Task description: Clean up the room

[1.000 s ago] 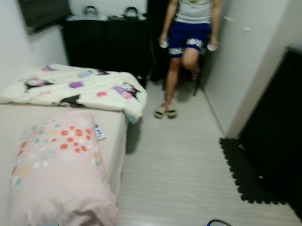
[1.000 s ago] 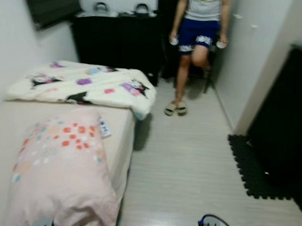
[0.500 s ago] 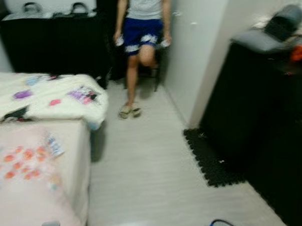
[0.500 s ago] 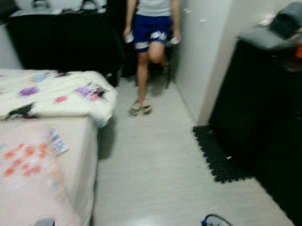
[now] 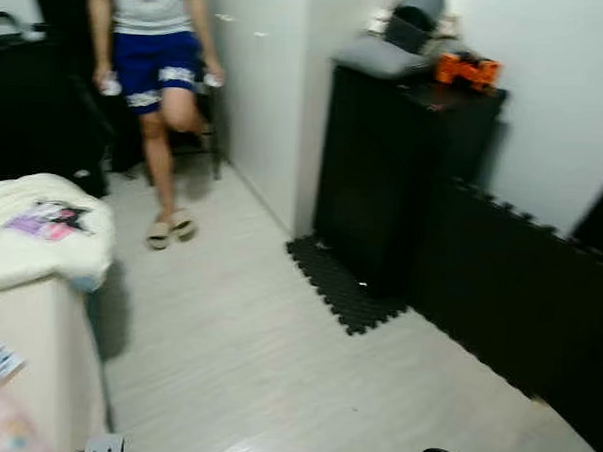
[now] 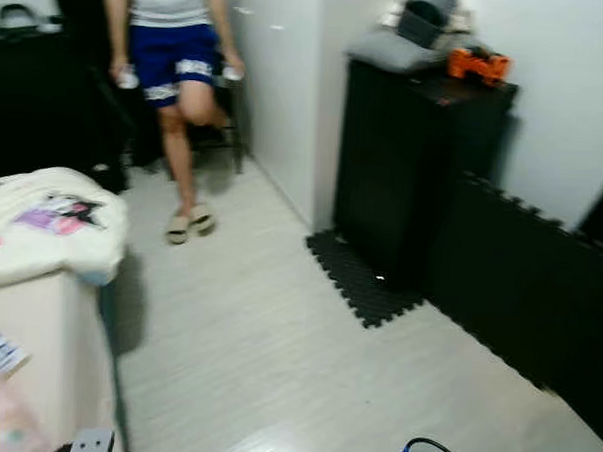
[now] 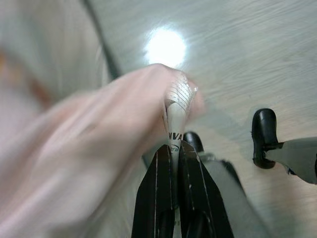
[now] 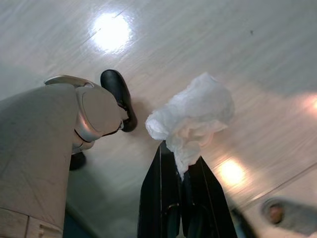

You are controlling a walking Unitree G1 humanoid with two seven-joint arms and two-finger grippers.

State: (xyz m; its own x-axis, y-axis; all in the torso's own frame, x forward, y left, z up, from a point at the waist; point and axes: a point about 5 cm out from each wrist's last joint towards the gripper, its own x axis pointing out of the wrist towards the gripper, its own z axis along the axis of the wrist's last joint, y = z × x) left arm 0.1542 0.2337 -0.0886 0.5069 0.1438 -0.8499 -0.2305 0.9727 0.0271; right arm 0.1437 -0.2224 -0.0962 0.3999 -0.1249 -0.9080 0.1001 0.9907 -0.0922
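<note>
In the left wrist view my left gripper (image 7: 172,145) is shut on a crumpled clear wrapper (image 7: 177,101) with black print. A blurred pink fabric (image 7: 84,144) lies right behind the wrapper. In the right wrist view my right gripper (image 8: 181,154) is shut on a crumpled white tissue (image 8: 193,111), held above the pale wood floor (image 8: 247,59). My own grey leg (image 8: 44,144) and black foot (image 8: 118,96) stand beside it.
The bed (image 5: 37,315) with a patterned blanket (image 5: 36,229) is at the left. A person (image 5: 154,59) in blue shorts stands at the far end. A tall black cabinet (image 5: 384,170) carries a grey cap (image 5: 410,26) and an orange object (image 5: 466,69). A black foam mat (image 5: 344,288) lies at its foot.
The head camera has swung to the right: the bed and pillow slid off to the left, and the black cabinet and right wall came into view. The person stays in place.
</note>
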